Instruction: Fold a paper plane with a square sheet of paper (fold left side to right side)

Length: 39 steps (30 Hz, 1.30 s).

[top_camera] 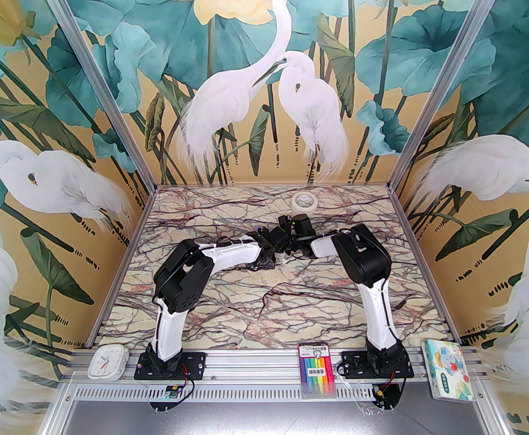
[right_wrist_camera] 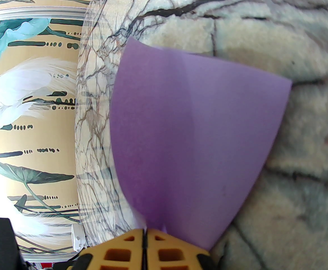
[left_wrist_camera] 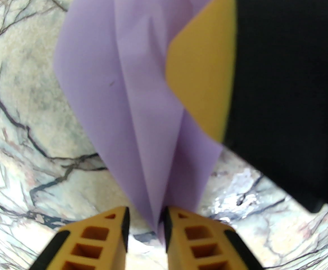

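Note:
The square sheet of paper is folded into a pale lavender paper plane (left_wrist_camera: 119, 74), pointed, with long creases down its middle. Its narrow tip lies between the fingers of my left gripper (left_wrist_camera: 146, 224), which stand slightly apart, so the jaws are open around the tip. My right gripper (right_wrist_camera: 144, 235) is shut on the side of the paper plane (right_wrist_camera: 192, 128), which fans out wide above the marble table (right_wrist_camera: 298, 162). A yellow-padded right finger (left_wrist_camera: 200, 74) shows in the left wrist view, over the paper. Both arms meet mid-table (top_camera: 278, 252).
A white tape roll (top_camera: 304, 202) lies at the back of the table. On the front rail sit a small white clock (top_camera: 105, 361), a pack of coloured pens (top_camera: 317, 369) and a colourful tissue pack (top_camera: 445, 369). Painted walls close in three sides.

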Tool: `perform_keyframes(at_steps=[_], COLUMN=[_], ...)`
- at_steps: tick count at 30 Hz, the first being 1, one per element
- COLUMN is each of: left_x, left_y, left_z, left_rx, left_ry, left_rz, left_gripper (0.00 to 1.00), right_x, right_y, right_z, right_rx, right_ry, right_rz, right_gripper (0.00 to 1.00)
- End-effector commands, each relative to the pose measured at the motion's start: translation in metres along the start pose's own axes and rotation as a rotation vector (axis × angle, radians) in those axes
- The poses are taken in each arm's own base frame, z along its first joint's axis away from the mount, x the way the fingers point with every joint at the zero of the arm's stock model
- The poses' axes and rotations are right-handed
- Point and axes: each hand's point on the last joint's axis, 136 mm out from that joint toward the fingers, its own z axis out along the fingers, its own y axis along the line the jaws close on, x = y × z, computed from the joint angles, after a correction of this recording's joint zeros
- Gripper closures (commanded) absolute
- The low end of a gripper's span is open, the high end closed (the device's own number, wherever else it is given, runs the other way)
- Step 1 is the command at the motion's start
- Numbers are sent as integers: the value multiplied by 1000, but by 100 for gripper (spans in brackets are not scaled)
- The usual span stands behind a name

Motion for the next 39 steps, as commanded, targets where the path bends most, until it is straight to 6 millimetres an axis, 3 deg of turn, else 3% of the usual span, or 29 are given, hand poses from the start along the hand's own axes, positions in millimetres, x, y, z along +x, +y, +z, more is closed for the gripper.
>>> perform_keyframes(at_steps=[1, 5, 11, 13, 16, 21, 26, 30, 34, 39], left_x=[-1, 1, 1, 0, -3, -9, -16, -23, -19, -13], left_y=[1, 1, 2, 1, -2, -9, -18, -11, 3, 6], left_z=[4, 8, 6, 3, -8, -32, -50, -50, -38, -23], left_rx=[-36, -46, -48, -39, -2, 115, 359, 560, 667, 678], left_ry=[1, 10, 6, 4, -3, -25, -15, -10, 25, 47], left_rz=[14, 20, 21, 19, 12, -19, -149, -318, -450, -491], left_gripper=[76, 87, 93, 86, 68, 65, 76, 98, 100, 99], right_x=[5, 5, 5, 3, 1, 2, 2, 1, 1, 1], right_y=[-5, -5, -6, -7, -8, -11, -13, -13, -15, -15], right_z=[0, -1, -1, -3, -4, -6, -6, -6, -6, -6], right_rx=[4, 3, 5, 7, 8, 10, 12, 11, 10, 8], right_ry=[12, 11, 9, 4, 2, 8, 9, 7, 6, 8], right_rz=[1, 1, 0, 3, 4, 8, 9, 9, 13, 16], right_gripper=[91, 91, 91, 91, 92, 93, 93, 93, 95, 95])
